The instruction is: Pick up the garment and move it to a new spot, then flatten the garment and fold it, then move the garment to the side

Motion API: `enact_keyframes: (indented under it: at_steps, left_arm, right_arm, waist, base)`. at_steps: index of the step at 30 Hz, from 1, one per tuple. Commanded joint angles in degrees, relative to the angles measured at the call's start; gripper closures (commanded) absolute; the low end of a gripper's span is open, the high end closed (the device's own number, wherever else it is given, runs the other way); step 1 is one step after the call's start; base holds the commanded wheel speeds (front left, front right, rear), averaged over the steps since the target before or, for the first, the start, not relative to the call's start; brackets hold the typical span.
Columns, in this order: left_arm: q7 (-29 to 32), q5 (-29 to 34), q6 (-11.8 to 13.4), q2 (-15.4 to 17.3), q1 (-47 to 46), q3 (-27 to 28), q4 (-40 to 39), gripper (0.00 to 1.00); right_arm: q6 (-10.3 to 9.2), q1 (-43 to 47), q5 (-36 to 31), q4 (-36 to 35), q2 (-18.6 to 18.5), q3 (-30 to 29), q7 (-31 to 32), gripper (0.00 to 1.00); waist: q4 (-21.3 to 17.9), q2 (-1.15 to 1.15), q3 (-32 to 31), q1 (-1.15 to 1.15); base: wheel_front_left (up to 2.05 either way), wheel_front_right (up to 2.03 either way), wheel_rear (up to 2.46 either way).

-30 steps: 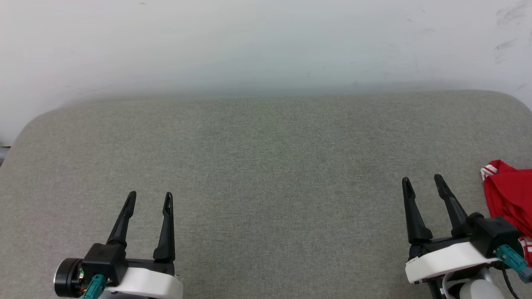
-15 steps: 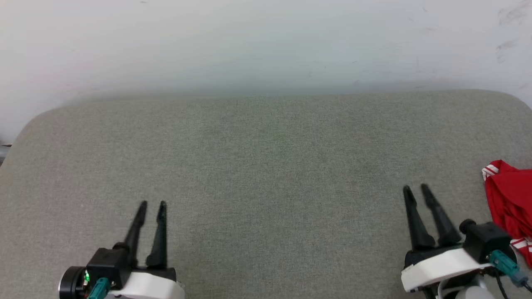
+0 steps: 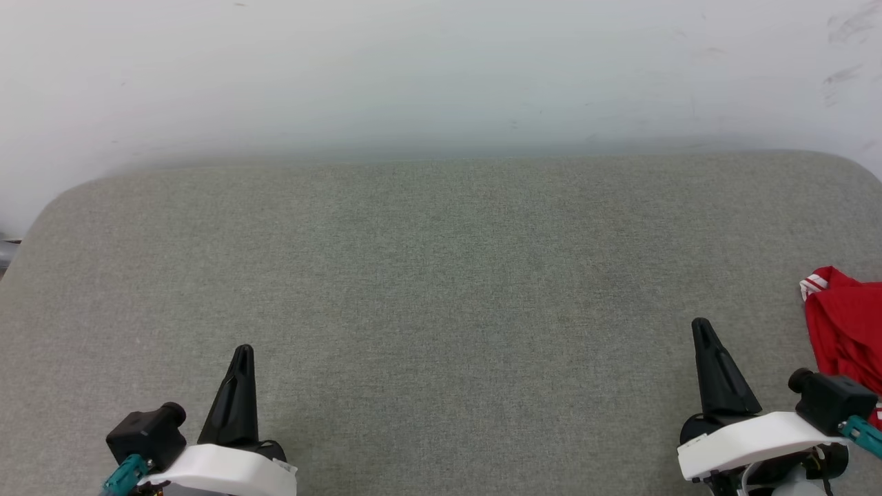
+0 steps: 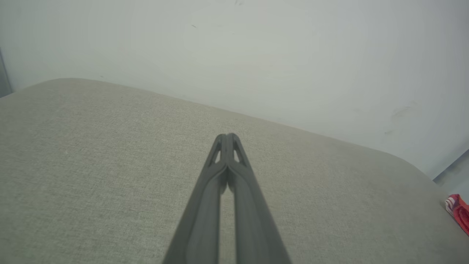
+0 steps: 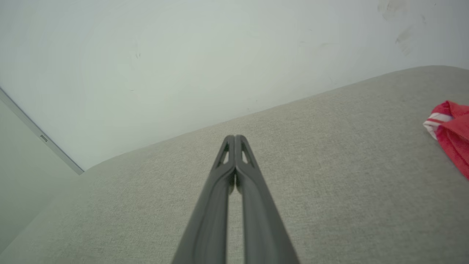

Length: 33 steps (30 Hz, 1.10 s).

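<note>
With the left end effector (image 3: 242,353) and right end effector (image 3: 701,325) pinched together empty, a reach risked shoving the shirt (image 3: 844,324) off the tabletop (image 3: 441,289).

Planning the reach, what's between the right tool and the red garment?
Only bare grey padded surface separates the right tool from the garment, clearest in the head view.
</note>
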Motion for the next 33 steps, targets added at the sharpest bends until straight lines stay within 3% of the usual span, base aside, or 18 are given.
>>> enact_keyframes:
  at_steps: [1,33]
  left_arm:
    - [0.5,-3.0,-0.3,0.1,-1.7,0.3,-0.4,1.00]
    - [7.5,-31.5,-1.0,0.0,-4.7,1.9,3.5,1.00]
  right_arm:
    - [-0.01,-1.3,3.0,-0.7,-0.2,-0.3,0.5,1.00]
    - [-0.02,-2.4,30.0,0.7,-0.4,-2.6,7.2,1.00]
  waist:
    - [0.0,0.00,0.0,0.00]
    - [0.4,0.00,-0.3,-0.01]
  base:
    - [0.00,0.00,0.00]
    - [0.00,0.00,0.00]
